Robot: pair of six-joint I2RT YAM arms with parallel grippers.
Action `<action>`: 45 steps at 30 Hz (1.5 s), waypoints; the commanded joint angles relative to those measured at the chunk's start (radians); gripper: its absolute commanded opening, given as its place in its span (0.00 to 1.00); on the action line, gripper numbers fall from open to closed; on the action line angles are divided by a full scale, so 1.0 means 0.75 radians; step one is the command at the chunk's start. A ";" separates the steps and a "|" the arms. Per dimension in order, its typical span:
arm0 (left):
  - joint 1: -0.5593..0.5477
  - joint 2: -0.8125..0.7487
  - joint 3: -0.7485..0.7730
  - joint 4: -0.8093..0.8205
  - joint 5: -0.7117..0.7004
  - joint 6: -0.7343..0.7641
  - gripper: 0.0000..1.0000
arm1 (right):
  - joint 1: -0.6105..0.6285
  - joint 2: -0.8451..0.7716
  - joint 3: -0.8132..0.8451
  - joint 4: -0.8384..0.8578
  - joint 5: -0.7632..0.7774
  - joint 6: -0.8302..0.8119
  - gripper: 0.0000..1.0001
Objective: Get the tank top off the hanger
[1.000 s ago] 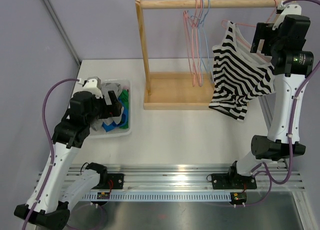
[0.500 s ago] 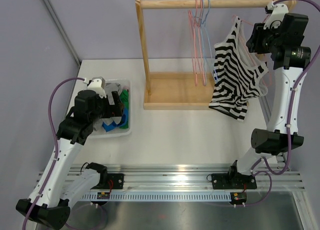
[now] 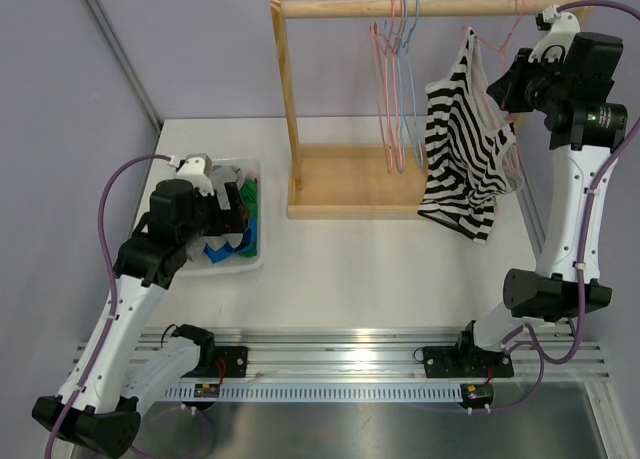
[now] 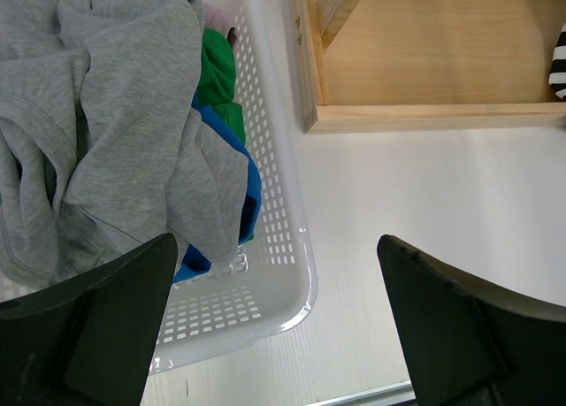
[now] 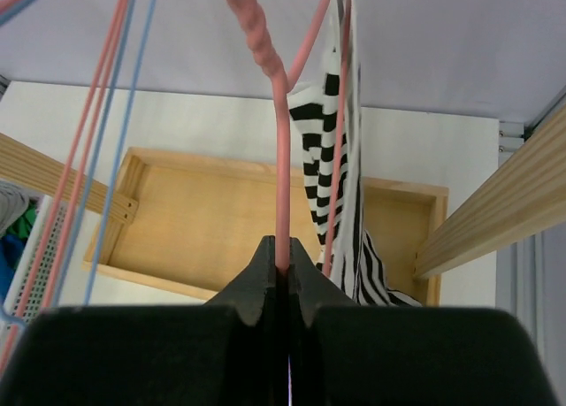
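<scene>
At the near left, the left gripper [image 4: 276, 247] hung spread wide above a white perforated plastic basket [image 4: 265, 322]. Farther back, the right gripper [image 5: 284, 257] clenched the pink wire hanger [image 5: 281, 158] carrying the black-and-white striped tank top [image 3: 460, 149] under the round wooden rail [image 3: 400, 6].

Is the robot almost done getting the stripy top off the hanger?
Not yet, it's near the start. Done: the right gripper is shut on the pink hanger. In hand: only that hanger; the striped tank top is still draped on it. Left: the top has to be pulled off. The left gripper is open above the basket of clothes, holding nothing.
</scene>
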 commanded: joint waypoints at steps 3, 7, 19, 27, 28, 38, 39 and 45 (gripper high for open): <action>-0.003 -0.003 -0.018 0.058 0.022 0.023 0.99 | 0.002 -0.094 0.119 0.098 -0.121 0.110 0.00; -0.003 -0.012 -0.020 0.060 0.012 0.023 0.99 | 0.002 -0.128 0.168 0.077 -0.140 0.168 0.00; -0.009 -0.085 -0.016 0.115 0.137 0.009 0.99 | 0.004 -0.617 -0.382 -0.013 -0.180 0.217 0.00; -0.233 -0.085 0.089 0.093 0.012 -0.110 0.99 | 0.250 -1.014 -0.989 -0.072 -0.074 0.182 0.00; -0.270 -0.093 0.093 0.089 -0.059 -0.124 0.99 | 0.302 -1.026 -1.028 -0.129 -0.042 0.178 0.00; -0.734 -0.165 -0.165 0.420 -0.348 -0.329 0.99 | 0.392 -1.241 -1.374 -0.072 -0.399 0.291 0.00; -0.782 -0.151 -0.175 0.447 -0.382 -0.333 0.99 | 0.394 -1.245 -1.405 -0.060 -0.507 0.309 0.00; -1.150 -0.043 -0.175 0.655 -0.712 -0.217 0.99 | 0.392 -1.386 -1.621 -0.007 -0.646 0.387 0.00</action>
